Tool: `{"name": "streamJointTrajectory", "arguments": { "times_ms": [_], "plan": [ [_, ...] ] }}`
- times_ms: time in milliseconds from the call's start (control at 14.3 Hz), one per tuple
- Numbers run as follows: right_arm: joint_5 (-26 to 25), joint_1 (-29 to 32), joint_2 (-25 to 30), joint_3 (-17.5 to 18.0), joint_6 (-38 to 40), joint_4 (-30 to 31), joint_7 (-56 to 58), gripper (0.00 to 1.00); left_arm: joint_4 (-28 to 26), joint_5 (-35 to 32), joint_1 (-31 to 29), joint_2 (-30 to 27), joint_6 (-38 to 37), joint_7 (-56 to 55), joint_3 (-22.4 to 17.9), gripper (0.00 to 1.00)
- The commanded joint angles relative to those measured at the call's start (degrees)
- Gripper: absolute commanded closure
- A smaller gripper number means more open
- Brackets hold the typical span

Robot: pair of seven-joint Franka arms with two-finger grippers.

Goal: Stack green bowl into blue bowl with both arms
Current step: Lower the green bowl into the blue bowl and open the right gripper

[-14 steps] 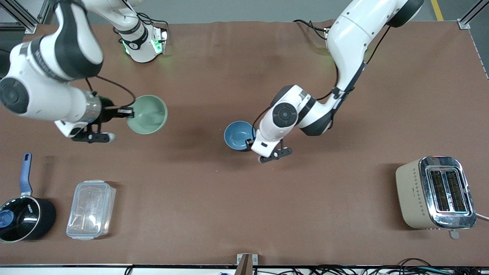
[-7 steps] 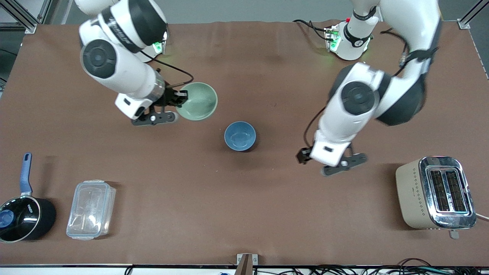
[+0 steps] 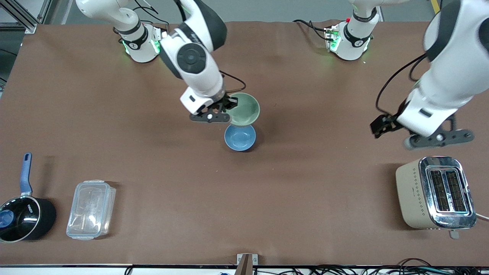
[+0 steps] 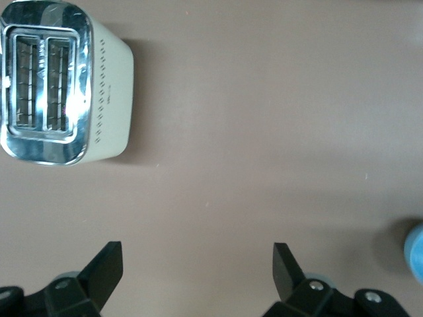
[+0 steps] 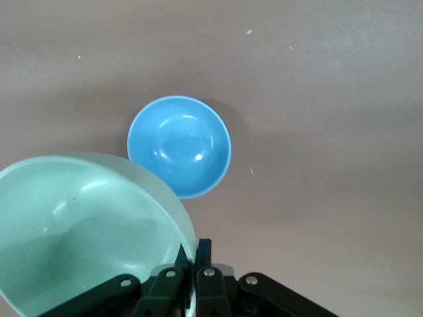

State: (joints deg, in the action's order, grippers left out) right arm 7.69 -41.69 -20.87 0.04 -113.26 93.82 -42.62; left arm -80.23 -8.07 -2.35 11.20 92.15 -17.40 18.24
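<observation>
Over the middle of the tabletop [image 3: 290,191], the right claw [image 3: 231,102] was clenched on the rim of the green bowl [image 3: 243,109], carried in the air on the arm reaching out from the base at the right arm's end. In the right wrist view the two fingers [image 5: 202,261] sat pinched together on the bowl's edge, with the green bowl [image 5: 86,228] tilted and filling the corner beside them. Below the claw, the blue bowl [image 3: 240,137] stood upright on the tabletop, empty, its rim just overlapped in the front view by the green bowl's lower edge; the green bowl was not inside it. The right wrist view showed the blue bowl [image 5: 180,146] partly covered by the green rim, the two apart in height. The left claw [image 3: 383,125] hung released over bare tabletop toward the left arm's end, well apart from both bowls, the left arm moving. Its fingers [image 4: 106,271] were spread wide in the left wrist view, with nothing between them. A beige toaster [image 3: 435,193] stood near that claw, nearer the front camera, and also showed in the left wrist view [image 4: 63,82]. A sliver of the blue bowl [image 4: 415,249] appeared at that view's edge.
</observation>
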Motion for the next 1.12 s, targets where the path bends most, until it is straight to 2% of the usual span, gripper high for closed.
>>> {"name": "streamJointTrajectory", "arguments": {
  "times_ms": [0, 209, 349, 558, 1047],
  "plan": [
    [-2.33, -0.14, -1.01, -0.74, -1.25, -0.75, -1.15, 0.97, -1.59, 2.52, -3.09, -3.98, -1.62, 5.17, 0.48, 0.0],
    [-2.16, -0.14, -3.82, -0.74, -3.62, -0.66, -3.16, 0.95, -5.0, 4.73, -3.37, -8.54, -3.11, 9.13, -0.22, 0.0],
    [-1.72, -0.23, -5.49, -0.74, -3.98, -0.66, -4.05, 0.91, -8.25, 5.08, -1.88, -11.36, -3.12, 9.57, -2.24, 0.0],
    [-1.45, -0.49, -7.43, -0.74, -6.26, -0.48, -4.14, 0.9, -11.69, 5.26, 4.09, -14.09, -2.94, 10.28, -9.7, 0.0],
    [-0.32, -0.93, -10.15, -0.65, -10.49, 1.1, -4.23, 0.89, -11.96, 5.7, 4.28, -13.84, -2.41, 11.25, -10.07, 0.0]
  ]
}}
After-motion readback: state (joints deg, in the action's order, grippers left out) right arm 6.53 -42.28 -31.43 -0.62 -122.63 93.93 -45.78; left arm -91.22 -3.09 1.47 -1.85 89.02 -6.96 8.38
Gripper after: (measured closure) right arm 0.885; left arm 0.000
